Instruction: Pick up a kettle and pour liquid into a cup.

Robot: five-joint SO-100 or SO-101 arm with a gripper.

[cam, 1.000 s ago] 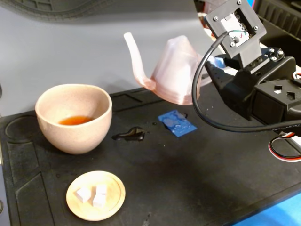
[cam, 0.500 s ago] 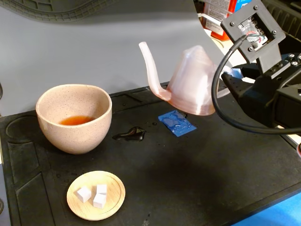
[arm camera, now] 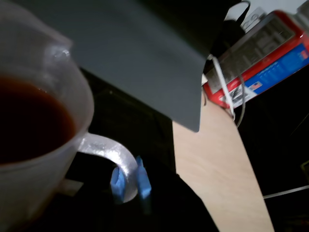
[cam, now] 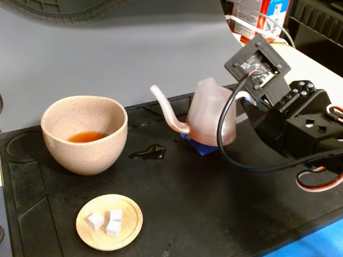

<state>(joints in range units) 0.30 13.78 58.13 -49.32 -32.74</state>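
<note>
The pinkish translucent kettle (cam: 209, 115) is held about upright just above the middle of the black mat (cam: 214, 214), over a blue patch, with its thin spout pointing left toward the cup. In the wrist view the kettle (arm camera: 29, 159) holds dark reddish liquid (arm camera: 29, 125). My gripper (arm camera: 129, 183) has its blue pads (arm camera: 117, 181) closed on either side of the loop handle (arm camera: 108, 150). In the fixed view the gripper (cam: 242, 110) sits at the kettle's right side, partly hidden by its camera mount. The beige speckled cup (cam: 84, 134) stands to the left with a little reddish liquid (cam: 87, 137) in it.
A dark glossy spill (cam: 147, 152) lies on the mat between cup and kettle. A small wooden dish (cam: 131, 227) with three white cubes sits at the front. A red-and-blue box (cam: 262, 16) stands behind on the light table, and it also shows in the wrist view (arm camera: 260, 53).
</note>
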